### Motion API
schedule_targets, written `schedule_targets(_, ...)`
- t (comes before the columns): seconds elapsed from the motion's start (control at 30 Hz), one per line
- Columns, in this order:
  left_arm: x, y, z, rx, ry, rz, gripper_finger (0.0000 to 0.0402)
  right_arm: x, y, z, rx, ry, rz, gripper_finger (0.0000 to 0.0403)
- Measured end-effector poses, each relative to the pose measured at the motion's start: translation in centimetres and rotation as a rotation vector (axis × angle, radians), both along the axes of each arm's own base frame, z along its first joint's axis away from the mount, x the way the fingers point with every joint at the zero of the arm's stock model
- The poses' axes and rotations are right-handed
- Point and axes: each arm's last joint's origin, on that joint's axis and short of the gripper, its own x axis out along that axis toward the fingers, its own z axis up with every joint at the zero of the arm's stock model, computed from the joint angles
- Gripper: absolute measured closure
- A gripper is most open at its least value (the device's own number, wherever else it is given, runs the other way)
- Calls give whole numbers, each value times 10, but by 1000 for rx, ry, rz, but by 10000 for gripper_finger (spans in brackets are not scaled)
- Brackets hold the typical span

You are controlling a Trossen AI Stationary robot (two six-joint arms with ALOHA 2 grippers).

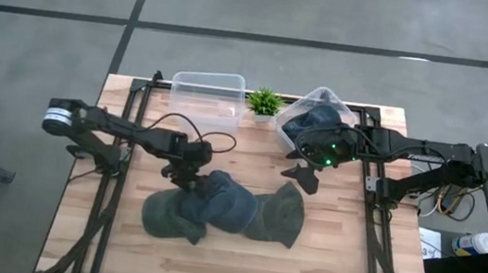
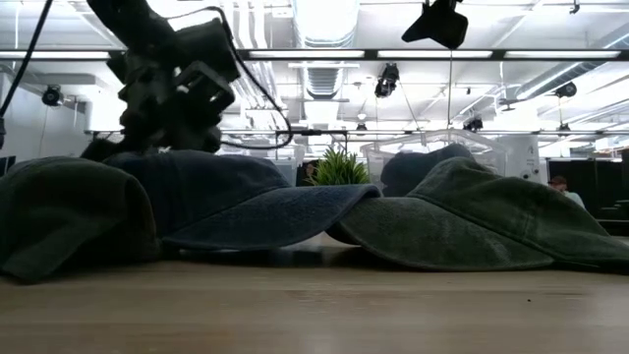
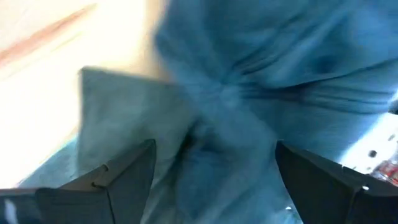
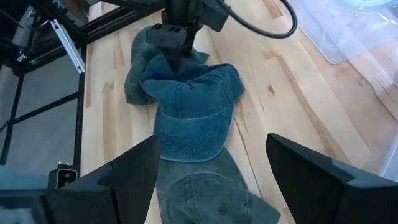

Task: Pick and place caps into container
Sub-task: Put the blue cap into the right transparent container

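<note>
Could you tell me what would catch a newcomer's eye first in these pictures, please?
First, the heap of caps mid-table: a slate-blue cap overlapping an olive cap on the left-arm side and another olive cap on the right-arm side. The left tool is down on the blue cap's crown, fingers spread in its wrist view. Behind, the right tool hangs open beside a clear container holding dark caps, next to an empty clear container.

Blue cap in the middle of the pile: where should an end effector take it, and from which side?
Take the blue cap by its bunched crown, from straight above. The fabric stands up in folds there, while the flat brim lies on a green cap.
</note>
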Motion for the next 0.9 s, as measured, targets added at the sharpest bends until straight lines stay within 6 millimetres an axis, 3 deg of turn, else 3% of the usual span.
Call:
schedule_targets(0.2,2,5,8,8,-59,15,78,0,0,0,5,-1,-5,117)
schedule_targets(0.9,-1,3,-8,-42,-43,47,87,3,-1,3,-21,-47,-37,128)
